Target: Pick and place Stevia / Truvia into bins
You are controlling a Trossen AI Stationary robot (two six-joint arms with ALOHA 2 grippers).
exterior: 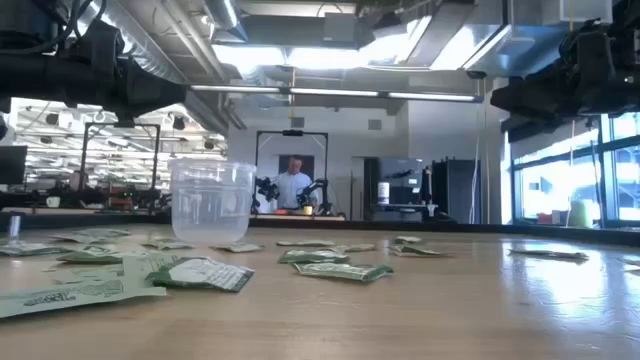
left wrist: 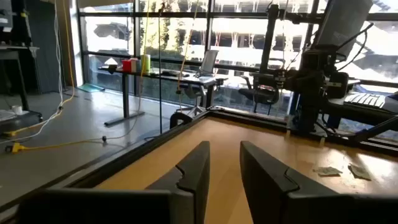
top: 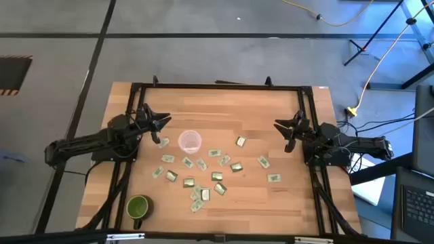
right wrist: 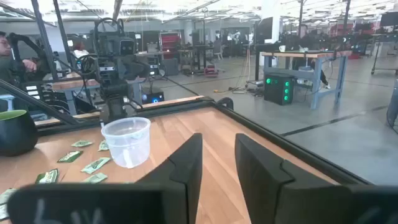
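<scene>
Sachets [top: 215,175], small green-white paper, seen scattered at 5 o'clock of round clear plastic cup [top: 190,141]. L gripper [top: 161,123] & R gripper [top: 280,126] raised, fingers slightly parted, nothing held.

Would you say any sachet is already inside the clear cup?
No, the clear cup looks empty in the low view, and the sachets lie on the table around it.

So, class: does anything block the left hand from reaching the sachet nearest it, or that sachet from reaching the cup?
Nothing visible does. The left hand hovers open, the nearest sachet lies on bare table just below it, and the cup stands right beside that sachet with nothing between.
</scene>
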